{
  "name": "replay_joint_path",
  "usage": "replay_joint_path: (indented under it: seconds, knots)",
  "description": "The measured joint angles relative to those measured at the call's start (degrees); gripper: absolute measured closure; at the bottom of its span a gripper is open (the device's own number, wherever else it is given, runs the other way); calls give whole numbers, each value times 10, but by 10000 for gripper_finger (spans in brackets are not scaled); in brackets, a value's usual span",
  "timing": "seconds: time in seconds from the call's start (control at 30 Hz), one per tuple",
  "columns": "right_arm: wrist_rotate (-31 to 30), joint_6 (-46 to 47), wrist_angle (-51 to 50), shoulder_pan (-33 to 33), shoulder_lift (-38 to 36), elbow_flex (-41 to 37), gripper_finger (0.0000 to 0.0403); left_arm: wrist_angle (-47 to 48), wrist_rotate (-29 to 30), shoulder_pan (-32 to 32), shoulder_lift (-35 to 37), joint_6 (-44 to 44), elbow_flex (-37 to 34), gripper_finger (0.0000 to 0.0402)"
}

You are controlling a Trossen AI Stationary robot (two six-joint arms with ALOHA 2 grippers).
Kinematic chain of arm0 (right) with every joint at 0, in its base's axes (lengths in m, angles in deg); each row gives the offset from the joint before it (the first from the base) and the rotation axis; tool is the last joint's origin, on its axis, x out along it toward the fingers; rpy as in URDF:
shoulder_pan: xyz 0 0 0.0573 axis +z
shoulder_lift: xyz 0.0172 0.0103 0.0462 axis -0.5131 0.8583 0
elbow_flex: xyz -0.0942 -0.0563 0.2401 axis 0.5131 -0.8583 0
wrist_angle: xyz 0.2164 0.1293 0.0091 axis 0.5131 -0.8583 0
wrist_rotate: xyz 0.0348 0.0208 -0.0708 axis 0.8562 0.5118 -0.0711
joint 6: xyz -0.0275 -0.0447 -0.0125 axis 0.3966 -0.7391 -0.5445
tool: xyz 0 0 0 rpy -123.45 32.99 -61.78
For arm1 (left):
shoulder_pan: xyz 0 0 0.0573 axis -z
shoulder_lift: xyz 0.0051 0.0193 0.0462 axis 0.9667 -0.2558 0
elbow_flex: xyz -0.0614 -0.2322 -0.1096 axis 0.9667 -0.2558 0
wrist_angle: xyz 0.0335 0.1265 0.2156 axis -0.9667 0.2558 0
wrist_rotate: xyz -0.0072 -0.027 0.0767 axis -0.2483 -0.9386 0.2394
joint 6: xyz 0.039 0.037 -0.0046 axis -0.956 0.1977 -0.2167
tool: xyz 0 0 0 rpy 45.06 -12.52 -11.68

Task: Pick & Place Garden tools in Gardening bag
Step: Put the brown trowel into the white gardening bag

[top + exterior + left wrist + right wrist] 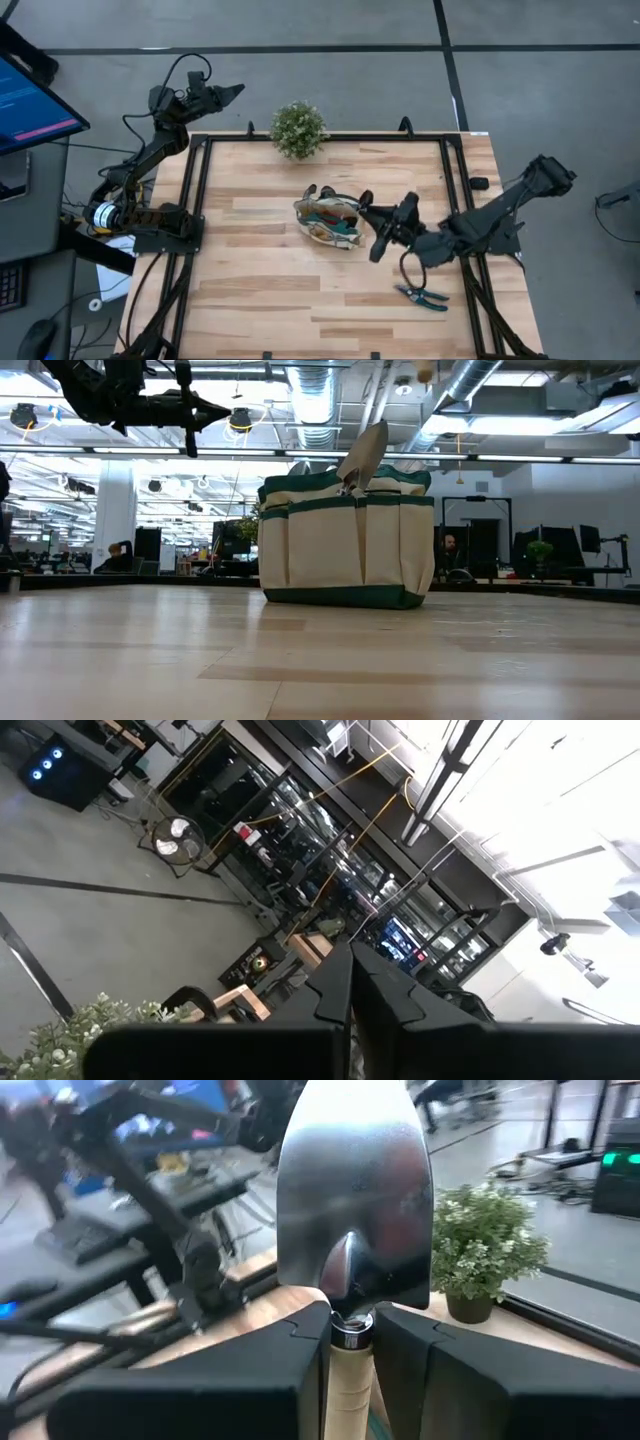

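Layout for you: gardening bag [327, 221] sits near the middle of the table [260, 290], upright on the wood. Potted plant [298, 129] is at the far edge, behind the bag and well apart from it. Pruning shears [421, 296] lie flat on the table to the right of the bag and nearer the front edge, under the right arm. Right gripper [362, 209] is at the bag's right rim, clamped on a trowel [352, 1200] that stands blade-up over the bag's opening. Left gripper [236, 91] is off the table, past its far-left corner, left of the plant.
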Motion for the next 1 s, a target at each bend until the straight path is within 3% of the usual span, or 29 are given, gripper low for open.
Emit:
replay_joint_path:
  seconds: [0.37, 0.7, 1.0]
  knots:
    - [-168, 77, 120, 73, 143, 0, 359, 0, -28, 0, 0, 0, 0, 394]
    - [-267, 126, 135, 70, 245, 0, 359, 0, -28, 0, 0, 0, 0, 394]
    - [-245, 86, 131, 39, 256, 0, 359, 0, -28, 0, 0, 0, 0, 394]
